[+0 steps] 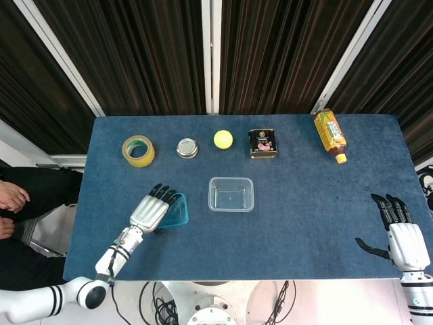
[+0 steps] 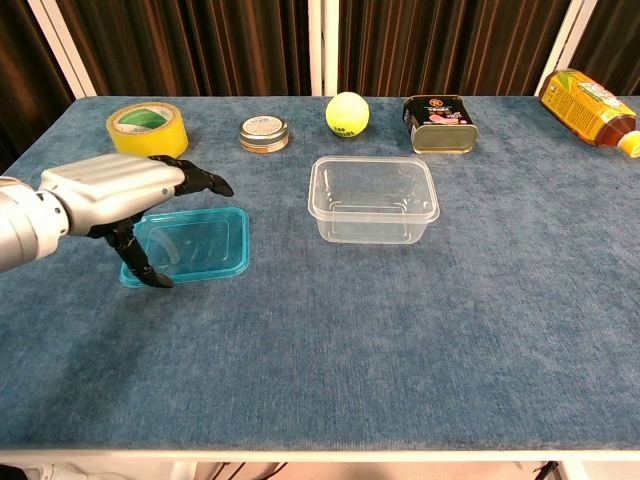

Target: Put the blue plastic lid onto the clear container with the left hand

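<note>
The blue plastic lid (image 2: 205, 243) lies flat on the table, left of centre; in the head view only its right edge (image 1: 180, 210) shows. My left hand (image 2: 125, 190) (image 1: 153, 208) hovers over the lid's left part with fingers spread forward and the thumb hanging down near the lid's front left corner. It holds nothing. The clear container (image 2: 373, 198) (image 1: 231, 194) stands upright to the right of the lid, with nothing in it. My right hand (image 1: 400, 232) hovers open over the table's right front corner, seen only in the head view.
Along the back stand a yellow tape roll (image 2: 147, 131), a small round tin (image 2: 263, 133), a yellow ball (image 2: 347, 113), a dark can (image 2: 439, 122) and a lying tea bottle (image 2: 588, 106). A person's hands (image 1: 8, 206) show off the table's left side.
</note>
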`<state>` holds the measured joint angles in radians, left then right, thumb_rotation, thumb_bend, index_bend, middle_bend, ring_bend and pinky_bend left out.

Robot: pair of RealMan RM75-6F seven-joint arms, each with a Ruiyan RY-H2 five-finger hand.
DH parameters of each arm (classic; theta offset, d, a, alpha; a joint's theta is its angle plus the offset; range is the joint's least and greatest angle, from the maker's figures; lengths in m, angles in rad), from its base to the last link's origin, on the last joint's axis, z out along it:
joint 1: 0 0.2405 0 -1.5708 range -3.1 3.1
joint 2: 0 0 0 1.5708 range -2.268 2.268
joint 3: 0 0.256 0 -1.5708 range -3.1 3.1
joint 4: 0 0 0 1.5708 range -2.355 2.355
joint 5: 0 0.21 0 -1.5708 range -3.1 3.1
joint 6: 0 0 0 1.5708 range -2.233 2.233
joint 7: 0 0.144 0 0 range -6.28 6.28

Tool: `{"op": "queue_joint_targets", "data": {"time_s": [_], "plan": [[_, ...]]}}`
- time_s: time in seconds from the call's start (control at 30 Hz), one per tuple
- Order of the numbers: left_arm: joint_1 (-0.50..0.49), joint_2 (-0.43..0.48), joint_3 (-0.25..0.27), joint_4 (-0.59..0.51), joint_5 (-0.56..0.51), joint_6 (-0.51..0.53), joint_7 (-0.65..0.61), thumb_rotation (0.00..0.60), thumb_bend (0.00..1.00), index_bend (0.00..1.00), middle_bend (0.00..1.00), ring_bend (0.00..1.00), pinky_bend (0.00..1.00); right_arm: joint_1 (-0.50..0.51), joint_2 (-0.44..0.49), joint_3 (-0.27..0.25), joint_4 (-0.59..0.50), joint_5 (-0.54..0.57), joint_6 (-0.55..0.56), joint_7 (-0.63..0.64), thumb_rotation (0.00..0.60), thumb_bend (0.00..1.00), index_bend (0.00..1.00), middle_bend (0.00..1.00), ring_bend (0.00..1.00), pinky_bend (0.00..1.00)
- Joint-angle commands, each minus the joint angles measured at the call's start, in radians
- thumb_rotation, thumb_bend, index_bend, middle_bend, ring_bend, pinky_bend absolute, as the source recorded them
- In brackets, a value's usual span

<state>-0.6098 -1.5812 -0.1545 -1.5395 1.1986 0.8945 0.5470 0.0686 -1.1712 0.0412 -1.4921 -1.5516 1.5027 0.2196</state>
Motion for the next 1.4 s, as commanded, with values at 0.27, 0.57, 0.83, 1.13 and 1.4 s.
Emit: {"op": "queue_joint_targets", "data": {"time_s": [0.27, 0.57, 0.83, 1.13, 1.4], "plan": [[-0.026, 0.009, 0.011, 0.037, -0.080, 0.023, 0.062, 0.600, 0.00, 0.12, 0.09, 0.03, 0.04, 0.001, -0.003, 0.001, 0.000, 0.008, -0.009, -0.001, 0.600, 0.08, 0.00, 0.10, 0.00, 0.05], [-0.048, 0.049, -0.021, 0.041, -0.206, 0.023, 0.068, 0.600, 0.00, 0.12, 0.09, 0.03, 0.02, 0.003, -0.014, -0.001, 0.008, 0.004, -0.011, 0.005, 0.600, 0.08, 0.00, 0.10, 0.00, 0.05], [-0.103, 0.102, -0.031, 0.005, -0.263, -0.100, -0.036, 0.600, 0.00, 0.07, 0.08, 0.03, 0.02, -0.004, -0.016, -0.003, 0.021, 0.008, -0.004, 0.018, 0.600, 0.08, 0.00, 0.10, 0.00, 0.05], [-0.167, 0.099, 0.003, 0.007, -0.402, -0.113, 0.008, 0.600, 0.00, 0.07, 0.05, 0.03, 0.02, -0.008, -0.022, -0.003, 0.046, 0.015, -0.007, 0.043, 0.600, 0.08, 0.00, 0.10, 0.00, 0.05], [-0.205, 0.076, 0.045, 0.009, -0.484, -0.037, 0.096, 0.600, 0.00, 0.09, 0.05, 0.03, 0.02, -0.005, -0.026, -0.002, 0.055, 0.013, -0.010, 0.050, 0.600, 0.08, 0.00, 0.10, 0.00, 0.05]]}}
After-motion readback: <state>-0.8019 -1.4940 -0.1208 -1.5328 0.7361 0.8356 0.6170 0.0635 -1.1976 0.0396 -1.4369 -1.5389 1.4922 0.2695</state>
